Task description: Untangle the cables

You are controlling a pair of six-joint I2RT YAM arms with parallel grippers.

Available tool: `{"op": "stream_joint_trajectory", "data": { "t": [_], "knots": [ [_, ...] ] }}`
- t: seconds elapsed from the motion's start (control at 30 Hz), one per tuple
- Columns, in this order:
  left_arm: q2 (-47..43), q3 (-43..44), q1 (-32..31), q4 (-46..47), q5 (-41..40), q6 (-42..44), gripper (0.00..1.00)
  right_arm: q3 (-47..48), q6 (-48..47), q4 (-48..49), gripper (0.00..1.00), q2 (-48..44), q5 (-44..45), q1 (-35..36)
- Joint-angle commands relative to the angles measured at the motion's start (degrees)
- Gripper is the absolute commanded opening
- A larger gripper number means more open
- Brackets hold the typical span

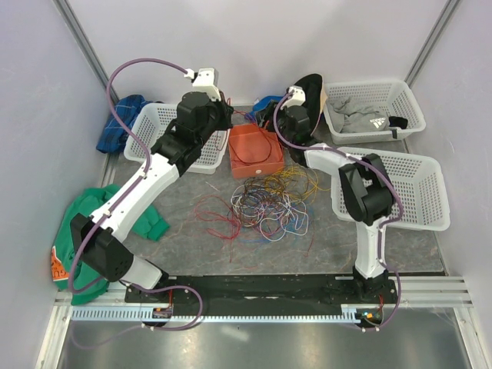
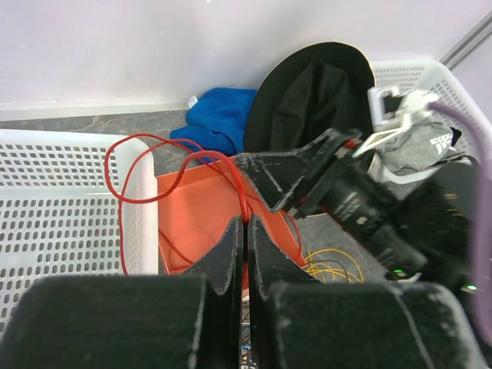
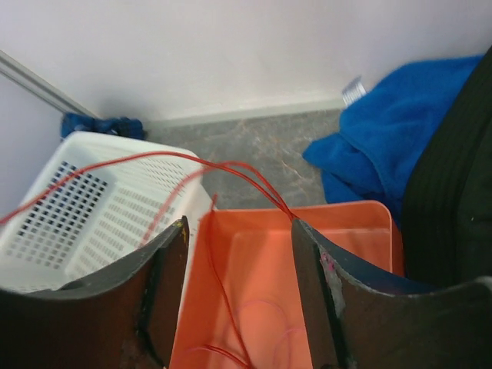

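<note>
Bright, even light, soft shadows; the left tool (image 2: 244,223) blurs close to the lens.

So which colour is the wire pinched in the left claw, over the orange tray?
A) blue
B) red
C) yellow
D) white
B: in the left wrist view the left gripper has its fingers pressed together on a red cable, which loops up above the orange tray.

Red cable (image 3: 138,157) runs off L edge.
</note>
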Motion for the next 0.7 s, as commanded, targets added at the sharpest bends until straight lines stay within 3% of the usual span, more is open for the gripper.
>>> {"op": "stream_joint_trajectory", "data": {
  "t": [0.0, 0.3, 0.5, 0.67],
  "knots": [
    [-2.26, 2.25, 0.26, 0.64, -0.47, -0.70, 0.02, -1.59, -0.86, -2.09, 0.66, -8.73, -0.73, 0.72],
    [-3.67, 1.99, 0.18, 0.55, 3.04, -4.03, 0.02, -14.94, 0.01, -2.01, 0.66, -20.25, 4.54, 0.72],
    [-3.50, 5.67, 0.09, 3.19, 18.40, -12.38, 0.02, -25.50, 2.83, 1.78, 0.65, -29.30, 5.86, 0.80],
    [-3.14, 8.93, -0.88, 3.36, 22.82, -18.27, 0.02, -31.37, 3.09, -0.07, 0.65, -37.91, 8.58, 0.80]
  ]
}}
